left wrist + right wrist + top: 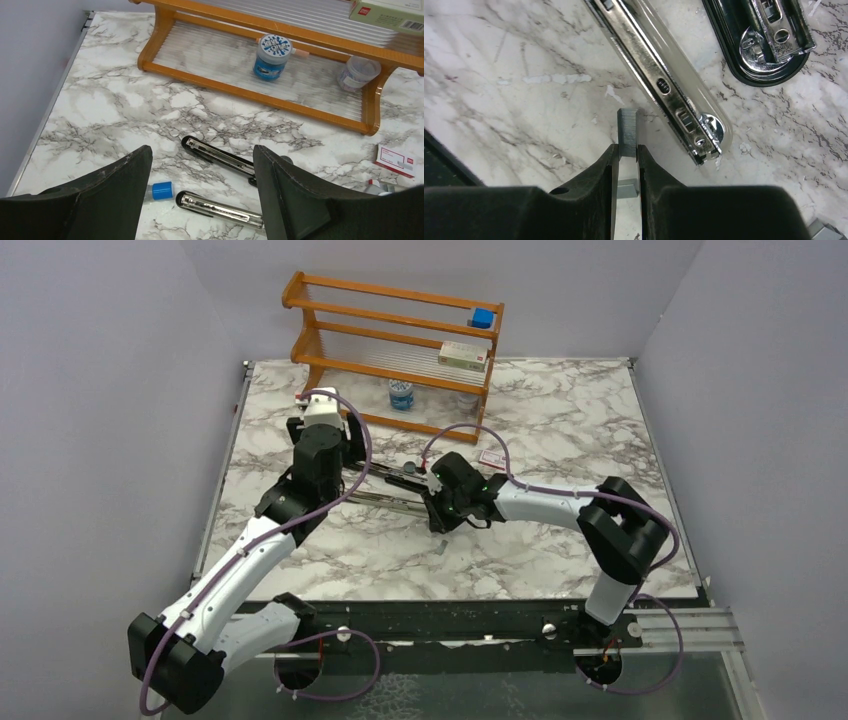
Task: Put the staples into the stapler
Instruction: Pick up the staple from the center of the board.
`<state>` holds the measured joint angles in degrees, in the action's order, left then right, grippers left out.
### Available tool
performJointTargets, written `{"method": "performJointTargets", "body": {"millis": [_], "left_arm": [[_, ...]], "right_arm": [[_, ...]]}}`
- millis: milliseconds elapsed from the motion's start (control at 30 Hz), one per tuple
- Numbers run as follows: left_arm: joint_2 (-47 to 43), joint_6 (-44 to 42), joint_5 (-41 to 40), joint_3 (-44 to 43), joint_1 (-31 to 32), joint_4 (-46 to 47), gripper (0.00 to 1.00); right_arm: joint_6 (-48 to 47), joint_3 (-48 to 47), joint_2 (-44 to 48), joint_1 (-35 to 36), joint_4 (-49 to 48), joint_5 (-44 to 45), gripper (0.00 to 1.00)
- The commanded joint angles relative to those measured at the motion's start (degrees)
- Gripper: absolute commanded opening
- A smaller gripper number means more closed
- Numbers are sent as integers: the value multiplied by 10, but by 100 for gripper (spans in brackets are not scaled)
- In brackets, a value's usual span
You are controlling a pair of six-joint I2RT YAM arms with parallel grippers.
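Two long staplers lie side by side on the marble table; they also show in the top view (385,500). My left gripper (201,152) hovers above the staplers' left ends, open and empty. In the right wrist view one stapler's silver channel (659,80) runs diagonally, with the other, black stapler (764,40) at the top right. My right gripper (626,150) is shut on a grey strip of staples (627,131), held just left of the channel's near end. A second strip (626,189) lies on the table under the fingers.
A wooden rack (400,340) stands at the back with a blue-lidded jar (272,55), a carton and a blue cube. A red-and-white box (395,160) lies right of the staplers. A small blue-capped tube (161,191) lies by the staplers' left ends. Another staple strip (824,231) lies at the lower right.
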<state>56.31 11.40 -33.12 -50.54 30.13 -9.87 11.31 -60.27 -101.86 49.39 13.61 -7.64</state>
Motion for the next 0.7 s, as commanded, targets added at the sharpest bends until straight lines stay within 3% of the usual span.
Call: {"method": "performJointTargets", "body": {"millis": [0, 300, 367, 533, 667], "left_arm": [[16, 12, 67, -37, 2, 21, 77], [51, 13, 187, -186, 0, 49, 82], [42, 3, 257, -194, -1, 81, 89], [47, -12, 509, -240, -3, 170, 93], [73, -19, 598, -288, -3, 189, 93]], "right_arm": [[56, 16, 68, -10, -66, -57, 22], [154, 31, 196, -121, -190, -208, 22], [180, 44, 222, -163, -244, -247, 22], [224, 43, 246, -249, -349, -322, 22], [219, 23, 268, -275, -411, -344, 22]]}}
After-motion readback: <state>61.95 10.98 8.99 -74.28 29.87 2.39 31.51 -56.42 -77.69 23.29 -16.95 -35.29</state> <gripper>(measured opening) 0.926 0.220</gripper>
